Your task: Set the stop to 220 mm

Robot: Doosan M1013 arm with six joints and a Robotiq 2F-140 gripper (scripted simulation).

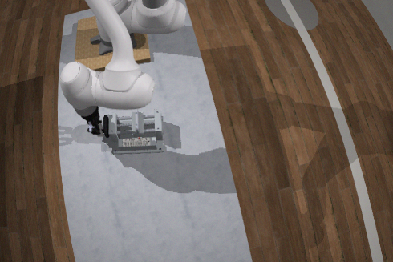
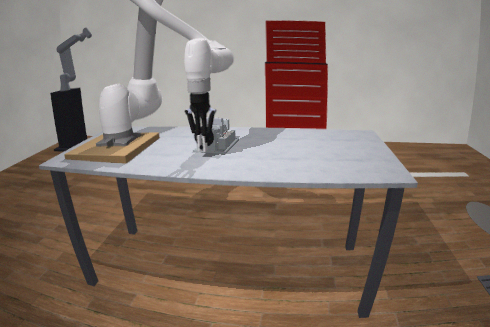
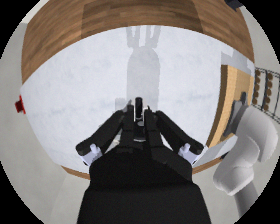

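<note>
The grey stop fixture [image 1: 160, 135] [image 2: 228, 140] stands on the table. Its stop, a light block [image 1: 138, 122], sits on the rods about midway between the end plates. A scale [image 1: 130, 142] with a small red mark [image 1: 139, 139] lies in front; its numbers are too small to read. The black handwheel [image 1: 106, 125] is upright at the fixture's left end. My gripper [image 1: 97, 130] [image 2: 201, 146] [image 3: 138, 103] is beside the wheel's outer face, pointing down, shut on the wheel's dark handle, which shows between the fingertips in the wrist view. The fingers partly hide the wheel in the exterior view.
The arm's base stands on a wooden board [image 1: 138, 56] [image 2: 95, 155] at one end of the pale table [image 1: 160, 223] [image 2: 320, 164]. The arm's wrist hangs above and behind the fixture. A red tool cabinet [image 2: 296, 79] and a small grey arm on a black stand [image 2: 69, 119] are beyond the table.
</note>
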